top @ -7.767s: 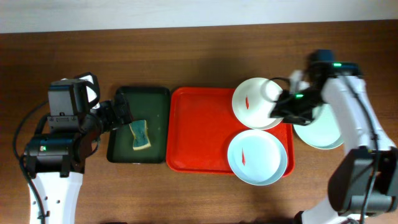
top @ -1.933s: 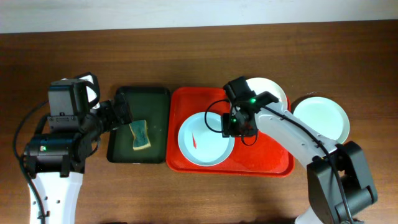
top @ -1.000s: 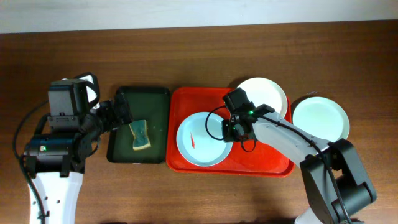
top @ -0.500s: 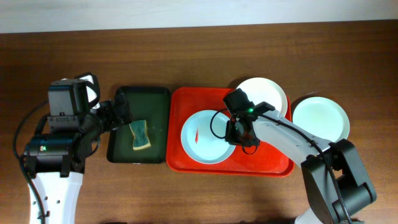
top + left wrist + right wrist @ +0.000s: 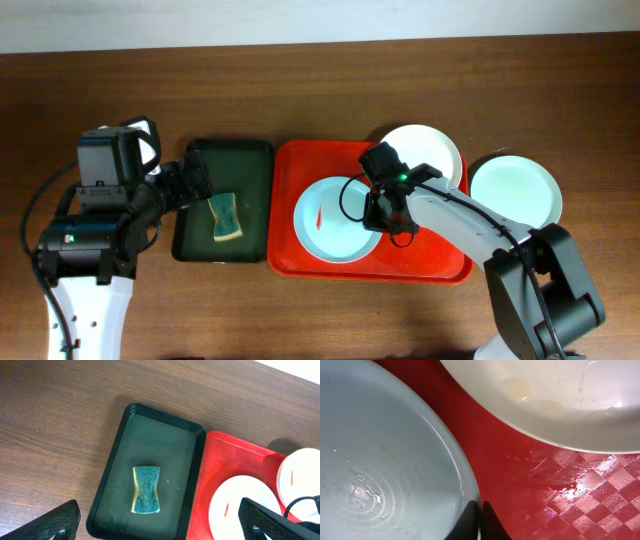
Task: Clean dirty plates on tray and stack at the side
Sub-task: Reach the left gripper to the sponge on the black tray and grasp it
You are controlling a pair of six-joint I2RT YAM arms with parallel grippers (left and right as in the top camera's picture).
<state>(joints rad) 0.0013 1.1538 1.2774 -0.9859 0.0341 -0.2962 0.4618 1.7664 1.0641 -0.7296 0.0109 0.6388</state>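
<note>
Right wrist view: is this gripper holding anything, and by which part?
Yes. The right gripper has its jaws pinched on the rim of the pale blue plate, on the side toward the white plate.

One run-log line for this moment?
right end effector: shut on blue plate rim | plate on red tray | left end effector: open, by green tray | mint plate: on table

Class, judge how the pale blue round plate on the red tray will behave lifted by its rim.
Probably stiff: the pale blue round plate lies unbent in the pinch of the right gripper. Likely slippery: droplets glisten on it. Held at one edge, it may tilt.
</note>
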